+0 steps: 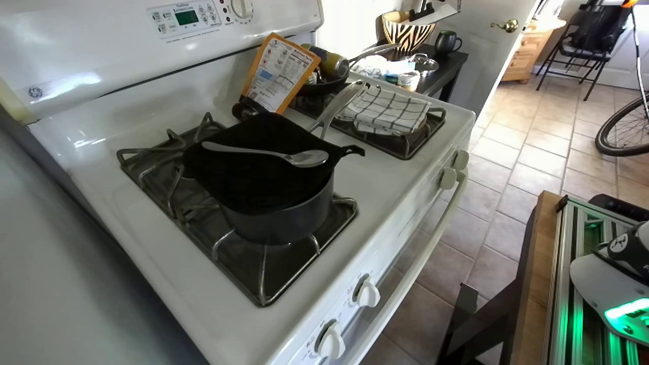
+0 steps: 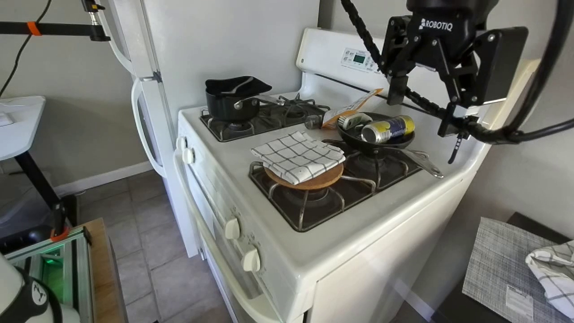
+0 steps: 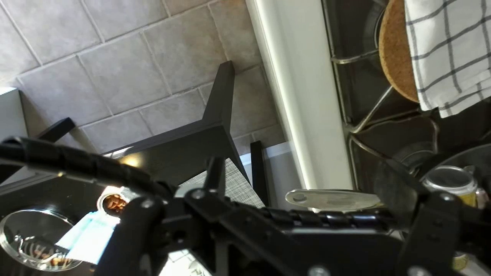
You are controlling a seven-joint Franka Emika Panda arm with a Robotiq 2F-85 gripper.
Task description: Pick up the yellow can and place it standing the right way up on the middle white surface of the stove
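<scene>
The yellow can (image 2: 389, 129) lies on its side in a black frying pan on the stove (image 2: 376, 273). It also shows in an exterior view (image 1: 334, 65), and partly in the wrist view (image 3: 452, 180) behind a finger. The middle white surface (image 2: 264, 138) is the stove's outer edge beside a black grate, also seen in an exterior view (image 1: 377, 167). My gripper (image 2: 423, 107) is open and empty, in the air above and to one side of the can, apart from it. In the wrist view its fingers (image 3: 307, 184) are wide apart.
The frying pan (image 2: 381, 146) has a handle (image 2: 421, 161) over the stove's edge. A checked cloth (image 2: 300, 154) lies on a cork trivet (image 2: 325, 177). A black pot (image 1: 279, 218) bears a spoon (image 1: 307, 158). An orange packet (image 1: 284, 73) leans near the pan. A dark side table (image 1: 454, 63) stands beside the stove.
</scene>
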